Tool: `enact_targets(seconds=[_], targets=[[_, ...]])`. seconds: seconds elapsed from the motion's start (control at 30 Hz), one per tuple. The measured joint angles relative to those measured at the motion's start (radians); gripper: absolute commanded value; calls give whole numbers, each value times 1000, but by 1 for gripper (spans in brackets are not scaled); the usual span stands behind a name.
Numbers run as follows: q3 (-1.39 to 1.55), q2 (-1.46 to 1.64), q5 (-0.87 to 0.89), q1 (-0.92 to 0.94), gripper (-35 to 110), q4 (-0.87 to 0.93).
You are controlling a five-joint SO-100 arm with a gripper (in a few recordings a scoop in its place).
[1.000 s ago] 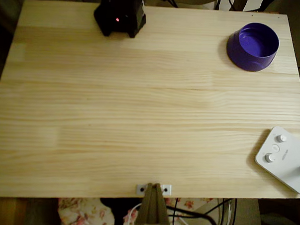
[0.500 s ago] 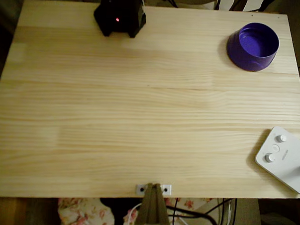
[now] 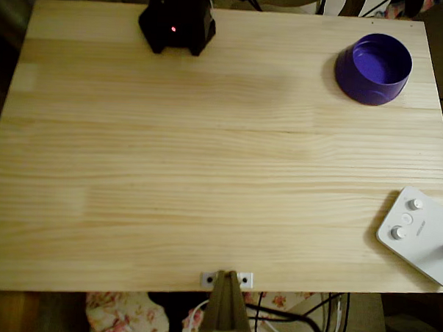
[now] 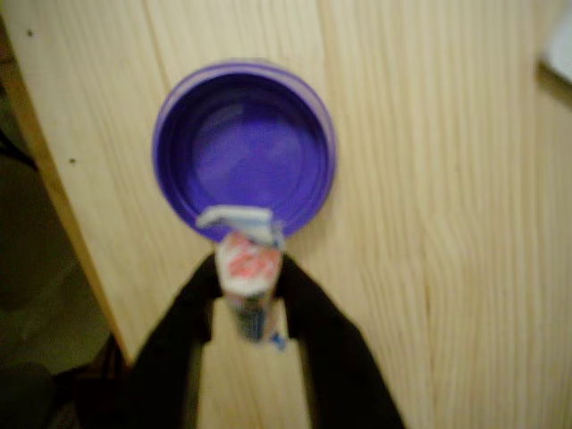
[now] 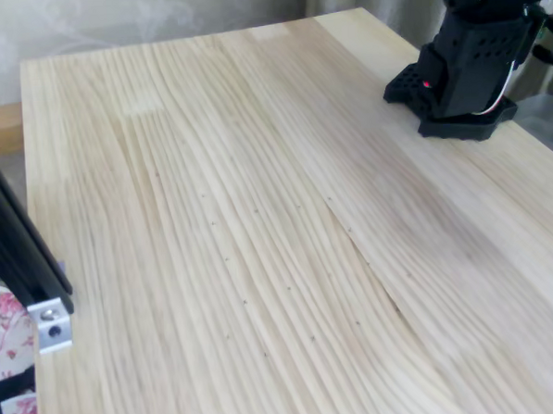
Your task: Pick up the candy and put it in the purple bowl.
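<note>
I have the candy (image 4: pixel 248 279) pinched between my two black fingers (image 4: pixel 183 326), the gripper (image 4: pixel 250 308) closed on its middle so the pale twisted end sticks out ahead of the tips. In the wrist view the bowl (image 4: pixel 243 147) lies below and just ahead of me, its near rim under the candy's front end, so I judge I am high above the edge, not yet over the centre. Overhead, little has changed across the last second: the bowl (image 3: pixel 373 68) sits in the same far right corner of the table (image 3: pixel 206 173), and its inside looks empty. The arm base (image 3: pixel 177 21) stands where it did, and the white device with knobs (image 3: pixel 418 233) has not shifted at the right edge. So the carry looks nearly done but the drop is not. A small advance over the hollow seems needed before I let go, or the candy may strike the rim and fall outside.
</note>
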Motion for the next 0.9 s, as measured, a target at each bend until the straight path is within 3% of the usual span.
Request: enact_targets(seconds=[0.9], targets=[[0, -152, -21, 5, 7, -120]])
